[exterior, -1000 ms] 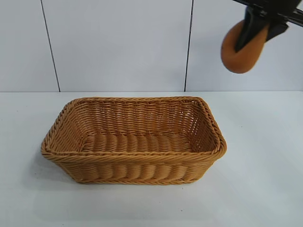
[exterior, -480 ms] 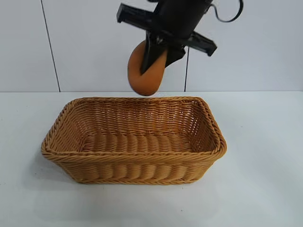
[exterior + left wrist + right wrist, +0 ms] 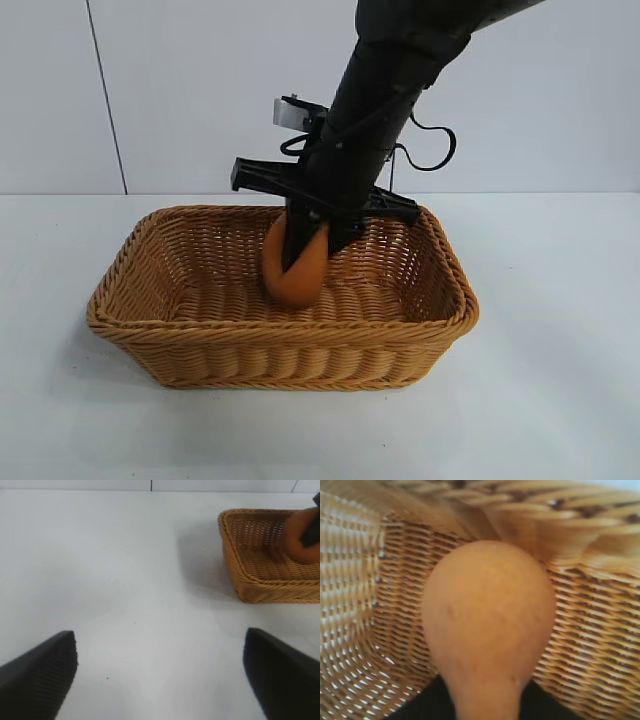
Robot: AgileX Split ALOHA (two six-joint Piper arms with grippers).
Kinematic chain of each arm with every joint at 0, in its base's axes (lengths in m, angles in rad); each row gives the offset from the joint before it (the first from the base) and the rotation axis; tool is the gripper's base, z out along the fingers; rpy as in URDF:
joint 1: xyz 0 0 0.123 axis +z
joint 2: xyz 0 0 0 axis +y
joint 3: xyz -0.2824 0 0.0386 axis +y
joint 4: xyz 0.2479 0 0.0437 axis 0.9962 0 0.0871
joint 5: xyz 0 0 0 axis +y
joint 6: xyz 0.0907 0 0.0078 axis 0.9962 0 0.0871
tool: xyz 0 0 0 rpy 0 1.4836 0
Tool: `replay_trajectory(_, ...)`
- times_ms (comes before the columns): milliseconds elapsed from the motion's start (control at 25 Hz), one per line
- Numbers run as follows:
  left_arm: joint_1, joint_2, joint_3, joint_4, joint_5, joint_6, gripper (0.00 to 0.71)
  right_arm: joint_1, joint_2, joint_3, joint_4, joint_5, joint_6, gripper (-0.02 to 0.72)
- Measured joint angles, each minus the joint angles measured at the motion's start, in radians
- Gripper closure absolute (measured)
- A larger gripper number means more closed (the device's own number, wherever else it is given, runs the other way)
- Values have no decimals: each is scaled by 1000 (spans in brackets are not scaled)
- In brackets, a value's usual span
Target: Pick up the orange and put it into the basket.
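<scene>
The orange is down inside the tan wicker basket, near its middle and low over the woven floor. I cannot tell if it rests on the floor. My right gripper reaches steeply down into the basket and is shut on the orange's narrow top. In the right wrist view the orange fills the middle, with a black finger against each side of its neck and basket weave behind it. My left gripper hovers open over bare table left of the basket, nothing between its fingers.
The basket stands on a white table in front of a white panelled wall. Open table lies on all sides of the basket. A black cable loops off the right arm above the basket's back rim.
The right arm swung left from the upper right with the orange, then came down, lowering it from above the back rim into the basket. The left gripper stayed still.
</scene>
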Motion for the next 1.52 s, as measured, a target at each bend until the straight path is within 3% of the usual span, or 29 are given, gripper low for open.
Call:
replay_trajectory(80, 0, 0, 0, 0, 0, 0, 67, 0, -5, -4, 4, 6, -12, 167)
replay_trajectory(120, 0, 0, 0, 0, 0, 0, 67, 0, -5, -5, 5, 16, -12, 103)
replay_trajectory(240, 0, 0, 0, 0, 0, 0, 67, 0, -5, -40, -2, 68, -14, 31)
replay_trajectory(400, 0, 0, 0, 0, 0, 0, 67, 0, -5, -172, -48, 196, -14, 16)
replay_trajectory(520, 0, 0, 0, 0, 0, 0, 67, 0, -5, -303, -134, 310, 9, 10)
replay_trajectory(640, 0, 0, 0, 0, 0, 0, 67, -4, -6, -408, -263, 339, 66, 10)
replay_trajectory(720, 0, 0, 0, 0, 0, 0, 67, -29, -8, -443, -307, 340, 88, 10)
replay_trajectory(880, 0, 0, 0, 0, 0, 0, 67, -137, -8, -452, -325, 346, 89, 10)
replay_trajectory(1280, 0, 0, 0, 0, 0, 0, 67, -547, -8, -342, -343, 347, 57, 10)
replay_trajectory(1520, 0, 0, 0, 0, 0, 0, 67, -618, -52, -182, -307, 356, 1, 10)
